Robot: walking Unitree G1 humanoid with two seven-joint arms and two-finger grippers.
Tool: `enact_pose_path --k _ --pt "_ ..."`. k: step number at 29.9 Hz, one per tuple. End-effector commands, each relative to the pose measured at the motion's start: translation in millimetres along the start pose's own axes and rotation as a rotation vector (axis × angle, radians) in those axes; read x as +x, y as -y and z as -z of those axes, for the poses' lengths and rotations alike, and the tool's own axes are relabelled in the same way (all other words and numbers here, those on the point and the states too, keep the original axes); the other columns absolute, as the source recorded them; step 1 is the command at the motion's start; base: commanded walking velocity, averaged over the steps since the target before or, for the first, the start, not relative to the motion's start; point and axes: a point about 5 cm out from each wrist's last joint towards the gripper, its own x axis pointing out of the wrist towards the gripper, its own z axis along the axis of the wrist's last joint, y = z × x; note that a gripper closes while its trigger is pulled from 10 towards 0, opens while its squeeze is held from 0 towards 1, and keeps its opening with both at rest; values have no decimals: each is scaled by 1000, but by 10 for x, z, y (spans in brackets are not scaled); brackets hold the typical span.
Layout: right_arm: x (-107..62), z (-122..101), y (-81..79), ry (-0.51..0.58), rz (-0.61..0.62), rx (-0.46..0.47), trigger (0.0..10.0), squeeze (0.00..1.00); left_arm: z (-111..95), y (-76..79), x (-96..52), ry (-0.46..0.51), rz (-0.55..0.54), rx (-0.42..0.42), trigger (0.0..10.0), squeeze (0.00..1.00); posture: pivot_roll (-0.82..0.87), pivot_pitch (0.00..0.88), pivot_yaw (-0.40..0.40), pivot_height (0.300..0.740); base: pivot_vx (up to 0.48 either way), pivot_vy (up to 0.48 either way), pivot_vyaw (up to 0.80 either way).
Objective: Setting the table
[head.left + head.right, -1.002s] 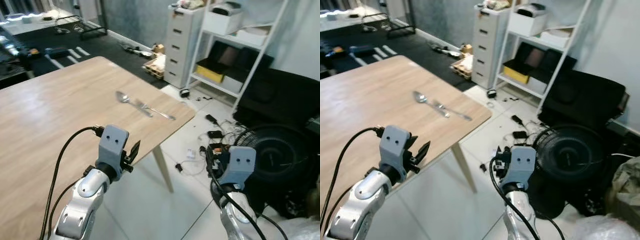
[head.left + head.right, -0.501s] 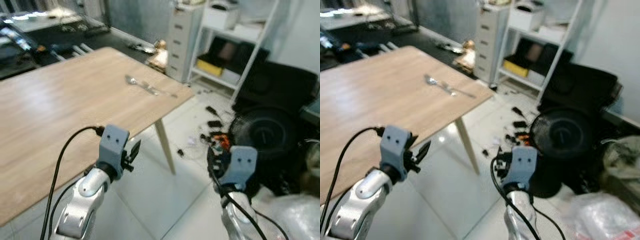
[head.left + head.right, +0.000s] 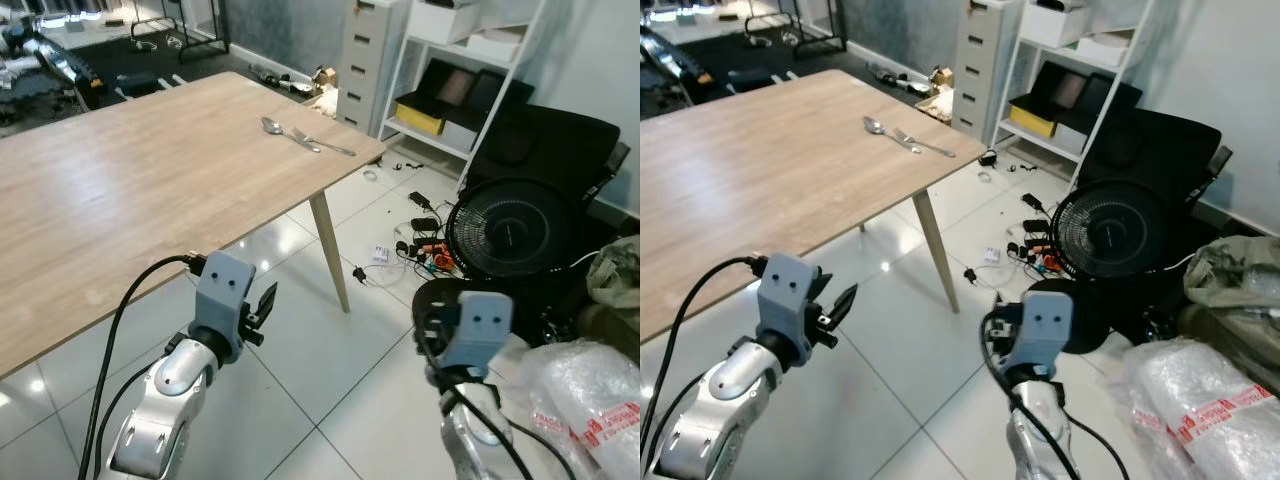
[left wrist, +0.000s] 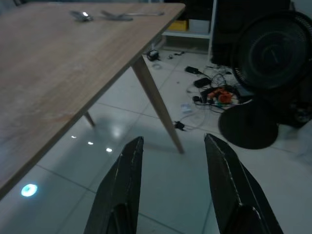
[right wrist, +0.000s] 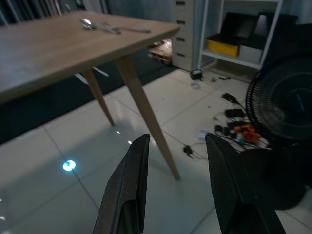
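Left eye view: wooden table (image 3: 120, 180) bears spoon (image 3: 272, 126), fork (image 3: 318, 143); both grippers (image 4: 173, 161) (image 5: 176, 161) spread apart.

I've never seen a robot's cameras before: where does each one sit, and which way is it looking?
Left eye, right eye: on the head, looking forward and down at the table, floor and fan; both arms show.
Left wrist: along the open left claw toward the table leg.
Right wrist: along the open right claw, same leg.
All share the spoon and fork.
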Motion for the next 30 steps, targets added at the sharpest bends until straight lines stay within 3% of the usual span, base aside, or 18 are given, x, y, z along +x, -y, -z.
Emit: enact_pose_path --k 1,30 --pt "-41 70 66 -35 20 -4 10000 0 36 46 1 -18 14 -4 10000 0 111 113 83 740 0 0 -800" --pt "-59 101 91 -50 25 -9 10000 0 64 61 0 -27 24 -2 10000 0 110 115 85 740 0 0 -800"
